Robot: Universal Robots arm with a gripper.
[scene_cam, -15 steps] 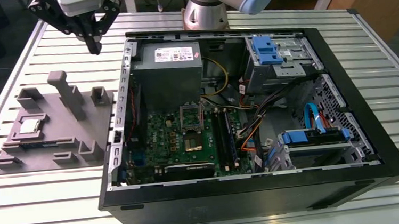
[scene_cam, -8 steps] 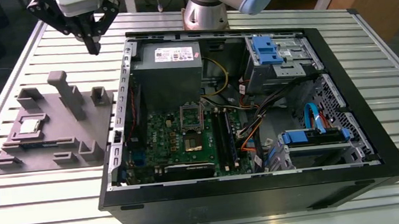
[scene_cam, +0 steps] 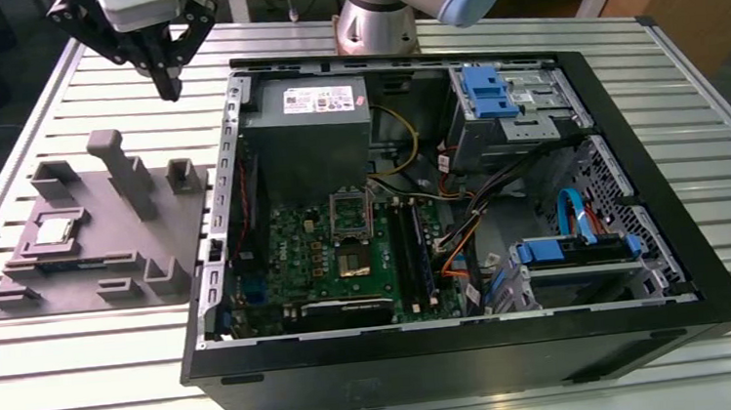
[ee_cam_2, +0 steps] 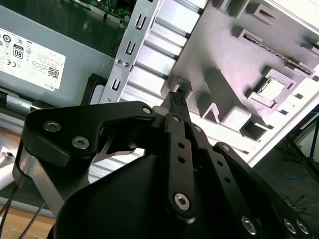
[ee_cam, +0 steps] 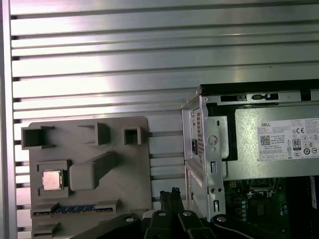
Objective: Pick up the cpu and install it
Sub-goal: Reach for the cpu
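The claw (scene_cam: pixel 171 83) hangs with its black fingers pressed together and nothing between them, tips aimed down at the table (scene_cam: pixel 79 384). In both wrist views (ee_cam_2: pixel 175 99) (ee_cam: pixel 169 195) the tips sit over the ribbed metal strip between the grey moulded plate (scene_cam: pixel 114 239) and the near corner of the open computer case (scene_cam: pixel 482 352), touching neither. The cpu (scene_cam: pixel 54 232) is well apart from the claw, lying flat in a square recess of the plate with its shiny metal top facing up. Being square, it has no long axis to speak of; its edges run parallel to the recess walls and the plate's own edges, as both wrist views (ee_cam_2: pixel 272 89) (ee_cam: pixel 52 179) show. A tall slanted block (scene_cam: pixel 125 175) rises from the plate just beside the recess. On the exterior view's right of the plate, the case lies on its side, with the grey power supply box (scene_cam: pixel 302 146) and the green motherboard (scene_cam: pixel 319 267) exposed.
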